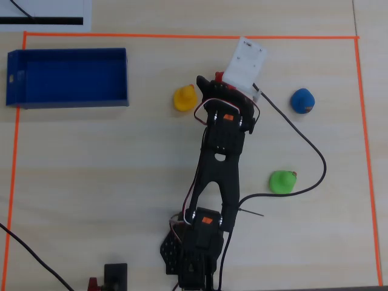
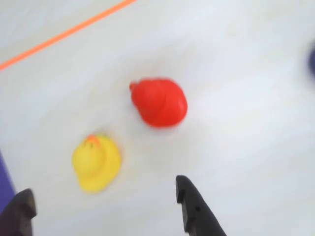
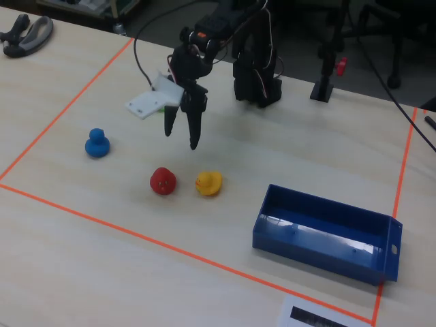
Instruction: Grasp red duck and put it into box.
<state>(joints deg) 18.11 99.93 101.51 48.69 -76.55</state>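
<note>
Red duck (image 3: 163,181) on table, touching nothing | yellow duck (image 3: 208,183) just beside at 3 o'clock | gripper (image 3: 181,140) above, fingers spread, empty | blue box (image 3: 327,234) well apart at 4 o'clock

You have a yellow duck (image 3: 208,183) mid-counter (image 3: 300,163), a blue duck (image 3: 97,144) far left in the fixed view, a green duck (image 1: 282,181) overhead, all inside orange tape (image 3: 170,246).

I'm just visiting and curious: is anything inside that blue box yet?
Nothing shows inside the box: the fixed and overhead views show only its bare blue floor. The near wall hides a thin strip in the fixed view. The red duck sits outside on the table.
</note>
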